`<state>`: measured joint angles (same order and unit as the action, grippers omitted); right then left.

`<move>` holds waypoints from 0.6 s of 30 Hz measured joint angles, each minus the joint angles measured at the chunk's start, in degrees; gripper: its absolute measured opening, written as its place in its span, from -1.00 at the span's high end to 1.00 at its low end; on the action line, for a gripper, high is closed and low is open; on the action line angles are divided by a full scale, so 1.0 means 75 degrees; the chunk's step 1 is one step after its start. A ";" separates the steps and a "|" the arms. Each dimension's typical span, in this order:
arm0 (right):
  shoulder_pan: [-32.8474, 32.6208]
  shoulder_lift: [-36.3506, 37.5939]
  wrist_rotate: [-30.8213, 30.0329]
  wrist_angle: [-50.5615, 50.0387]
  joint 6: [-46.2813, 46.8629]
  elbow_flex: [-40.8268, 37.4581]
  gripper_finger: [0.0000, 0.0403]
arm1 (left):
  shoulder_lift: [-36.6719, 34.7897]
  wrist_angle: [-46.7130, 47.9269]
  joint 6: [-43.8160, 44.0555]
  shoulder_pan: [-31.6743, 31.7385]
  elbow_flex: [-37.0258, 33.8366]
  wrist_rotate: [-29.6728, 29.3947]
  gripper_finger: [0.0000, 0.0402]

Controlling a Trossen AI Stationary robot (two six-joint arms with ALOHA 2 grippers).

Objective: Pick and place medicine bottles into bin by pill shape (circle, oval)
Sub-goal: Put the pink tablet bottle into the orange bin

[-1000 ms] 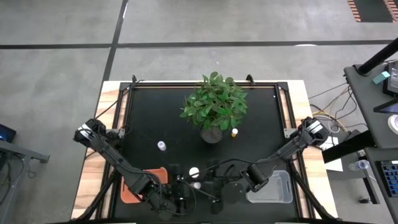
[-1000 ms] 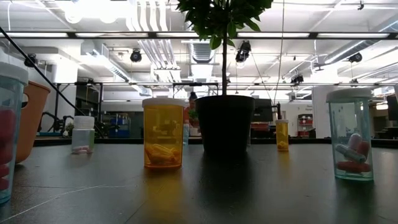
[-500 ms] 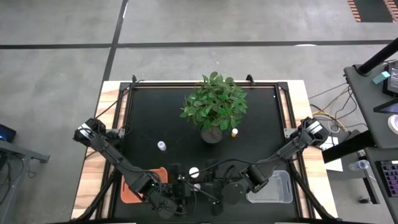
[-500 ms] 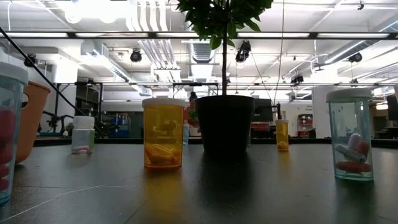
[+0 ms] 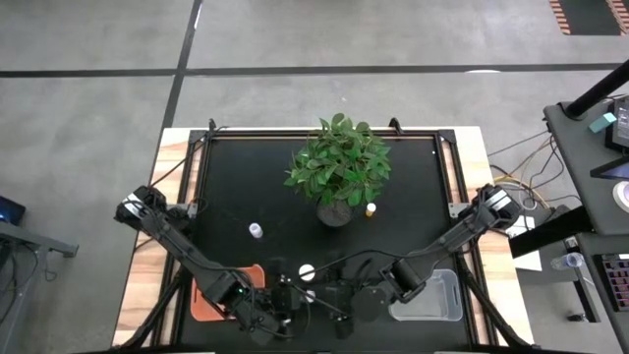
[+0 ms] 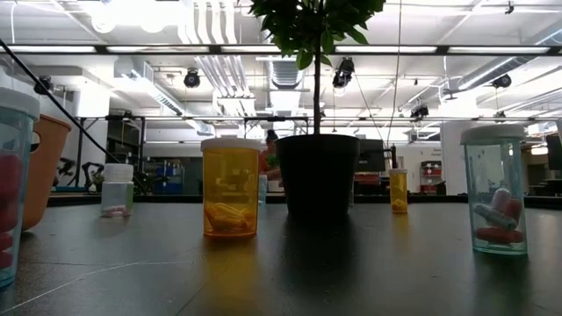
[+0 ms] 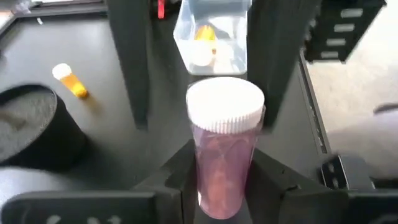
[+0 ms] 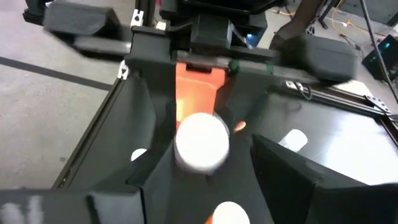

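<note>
Grippers both work at the front edge of the table, close together, betw. the 2 bins.

L gripper: a pink bottle w/ white cap stands upright betw. its fingers. The bottle's long axis is vertical, across the closing direction. The fingers are partly open. One is about at the cap and the other side shows a gap, so I judge there is no firm hold yet. Clear bin, w/ bottles already inside, lies straight ahead past the fingertips, though the R arm is the nearer one for it.

R gripper: fingers spread wide and holding nothing. A white-capped bottle sits betw. them w/ a gap on each side. Orange bin is straight beyond.

Farther back, a small bottle stands alone. An orange bottle is just beside the plant.
</note>
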<state>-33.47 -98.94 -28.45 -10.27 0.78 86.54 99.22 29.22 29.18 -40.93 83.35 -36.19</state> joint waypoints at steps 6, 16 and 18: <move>0.0000 0.0541 -0.0031 -0.1196 0.0723 0.0000 -0.12 | -0.0498 0.1510 0.1209 -0.0009 0.0003 0.1614 0.53; -0.0079 0.0977 -0.0023 -0.2436 0.1313 0.0000 -0.15 | -0.0696 0.6513 0.2922 -0.0164 -0.0063 0.4267 0.53; -0.0120 0.0977 -0.0010 -0.2449 0.1313 0.0000 -0.16 | -0.0650 0.6782 0.2754 -0.0207 -0.0202 0.4692 0.53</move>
<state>-34.38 -91.61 -28.52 -28.64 10.63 86.54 94.35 80.09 49.83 -42.48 81.83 -0.99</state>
